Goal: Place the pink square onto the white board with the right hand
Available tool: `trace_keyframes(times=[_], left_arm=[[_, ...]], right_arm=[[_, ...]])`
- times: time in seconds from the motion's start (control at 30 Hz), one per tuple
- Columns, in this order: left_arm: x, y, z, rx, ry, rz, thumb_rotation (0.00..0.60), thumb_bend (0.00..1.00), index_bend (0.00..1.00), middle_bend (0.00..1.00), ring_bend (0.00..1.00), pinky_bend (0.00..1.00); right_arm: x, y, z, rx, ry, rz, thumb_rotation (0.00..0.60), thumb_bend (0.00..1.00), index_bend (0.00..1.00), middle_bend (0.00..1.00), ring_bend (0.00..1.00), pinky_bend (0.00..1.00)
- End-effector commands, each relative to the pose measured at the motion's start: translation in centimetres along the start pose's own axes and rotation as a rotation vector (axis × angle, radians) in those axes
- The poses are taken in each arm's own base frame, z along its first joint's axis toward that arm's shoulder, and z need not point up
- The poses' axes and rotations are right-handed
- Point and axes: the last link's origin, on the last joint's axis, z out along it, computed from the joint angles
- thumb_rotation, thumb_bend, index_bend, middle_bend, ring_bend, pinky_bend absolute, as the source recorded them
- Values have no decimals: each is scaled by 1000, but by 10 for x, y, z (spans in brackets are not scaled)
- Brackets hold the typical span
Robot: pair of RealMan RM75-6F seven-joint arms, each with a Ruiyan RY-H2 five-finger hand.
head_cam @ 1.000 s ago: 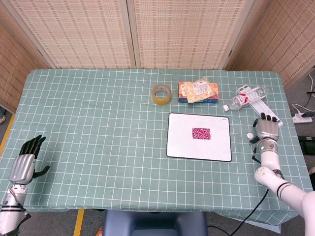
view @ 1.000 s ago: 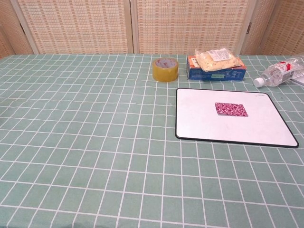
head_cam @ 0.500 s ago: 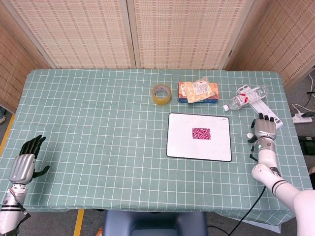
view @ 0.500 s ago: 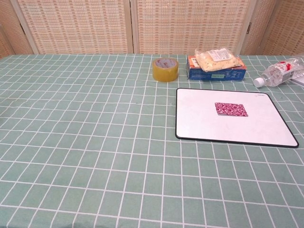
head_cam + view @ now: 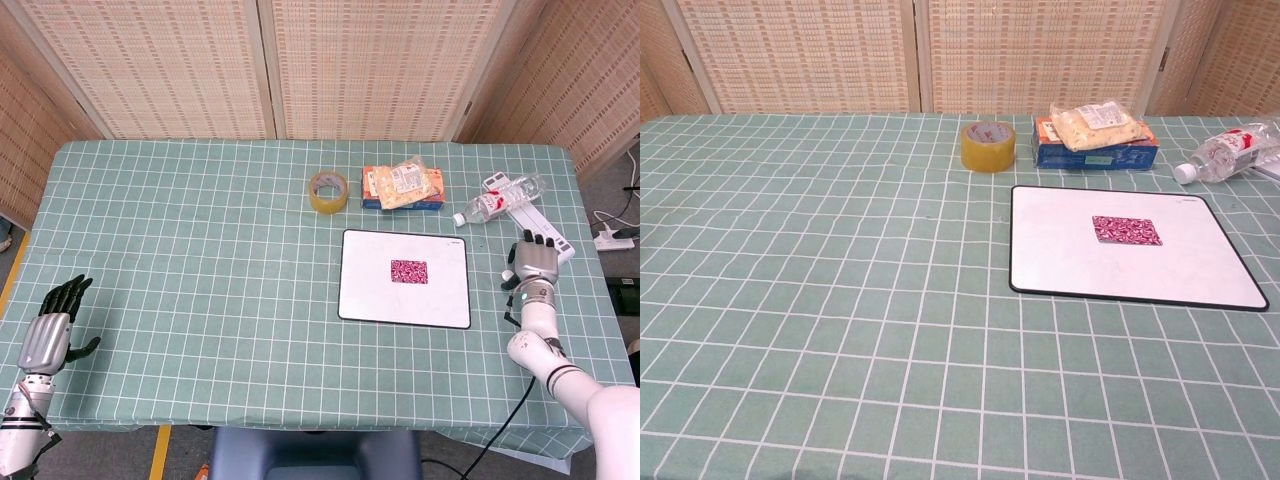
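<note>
Right of the white board [image 5: 404, 277], the right hand [image 5: 536, 262] now slightly farther left, fingers loosely spread, empty.

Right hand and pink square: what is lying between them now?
In the head view, only bare white board, a strip of green tablecloth and a small white round object lie between the right hand and the pink square.

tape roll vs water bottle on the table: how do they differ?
The tape roll is yellowish and ring-shaped with an open core; the water bottle is clear with a white cap and a red-and-white label. The tape roll lies flat with its hole facing up, left of the snack packs; the water bottle lies on its side, right of them, near the table's right edge. Both rest on the green checked tablecloth, off the white board.
</note>
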Motion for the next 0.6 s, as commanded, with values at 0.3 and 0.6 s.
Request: trace_keyframes(times=[0.3, 0.6], left_arm=[[0, -1, 1, 1, -2, -2, 600, 187, 0, 0, 0, 0], [-1, -1, 1, 1, -5, -3, 600, 187, 0, 0, 0, 0]], right_arm=[[-1, -1, 4, -8, -14, 1, 600, 138, 470, 0, 0, 0], [-3, -2, 6, -12, -20, -1, 600, 146, 492, 0, 0, 0]])
